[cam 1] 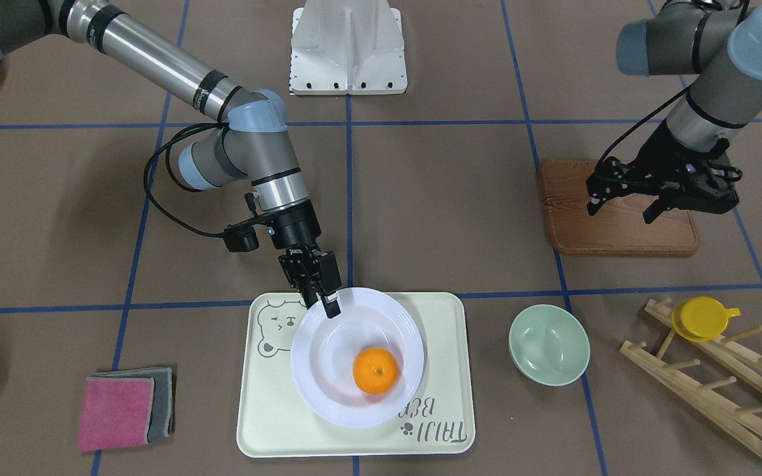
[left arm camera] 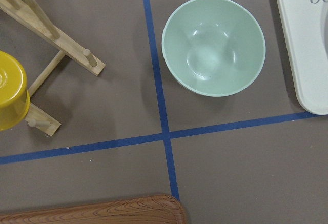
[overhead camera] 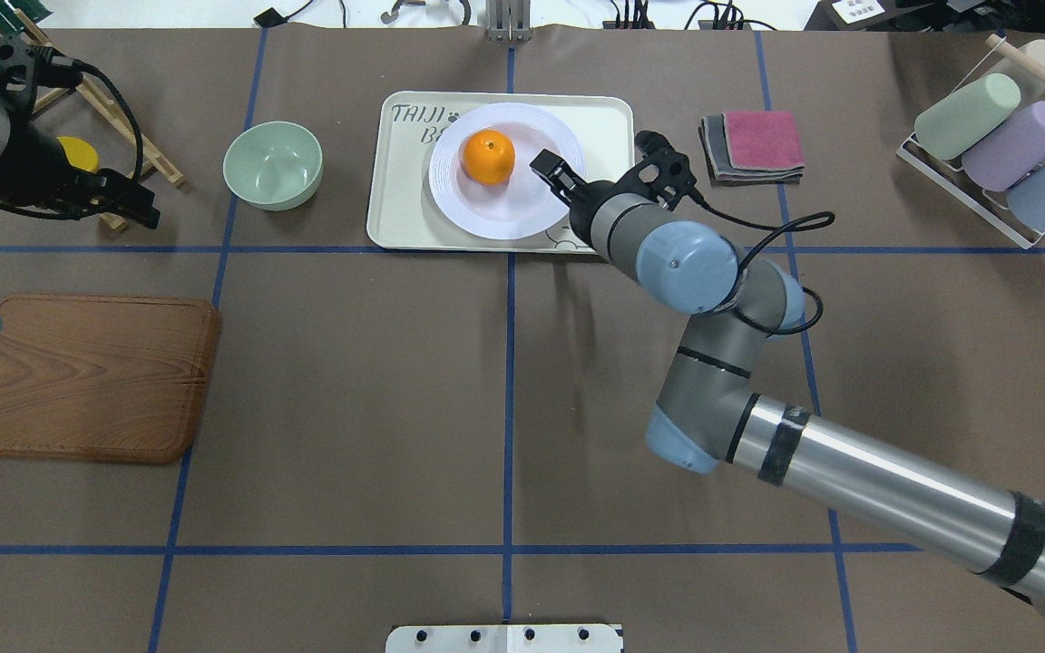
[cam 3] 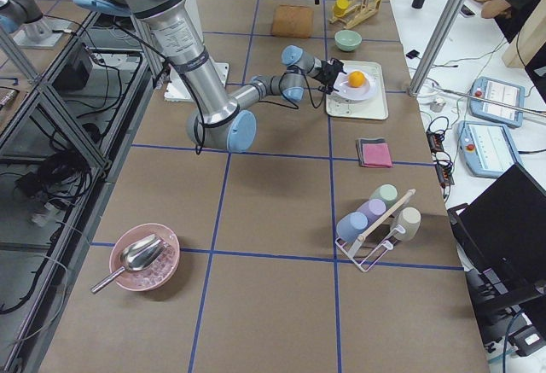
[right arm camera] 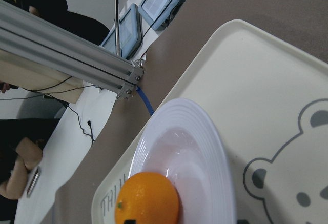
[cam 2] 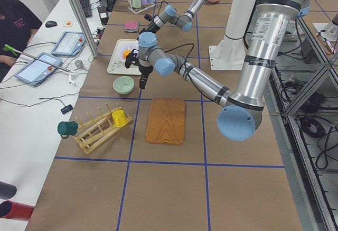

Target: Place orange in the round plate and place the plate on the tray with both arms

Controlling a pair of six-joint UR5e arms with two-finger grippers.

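The orange (cam 1: 376, 370) (overhead camera: 487, 156) (right arm camera: 147, 198) lies inside the white round plate (cam 1: 328, 396) (overhead camera: 486, 218) (right arm camera: 205, 147). That plate rests flat on the cream tray (cam 1: 268, 423) (overhead camera: 395, 218) (right arm camera: 266, 90). My right gripper (cam 1: 320, 307) (overhead camera: 557, 174) is opening at the plate's rim on the robot's side, one finger over the rim and one outside it. My left gripper (cam 1: 621, 210) hangs open and empty above the wooden board, far from the tray. Its wrist view shows the tray's corner (left arm camera: 307, 55).
A pale green bowl (cam 1: 548, 344) (overhead camera: 272, 165) (left arm camera: 213, 52) sits beside the tray. Beyond it a wooden rack (cam 1: 718, 383) holds a yellow cup (cam 1: 705, 317). The brown board (overhead camera: 87, 376) lies nearer the robot. Folded pink and grey cloths (cam 1: 123, 410) (overhead camera: 754, 145) flank the tray's other side.
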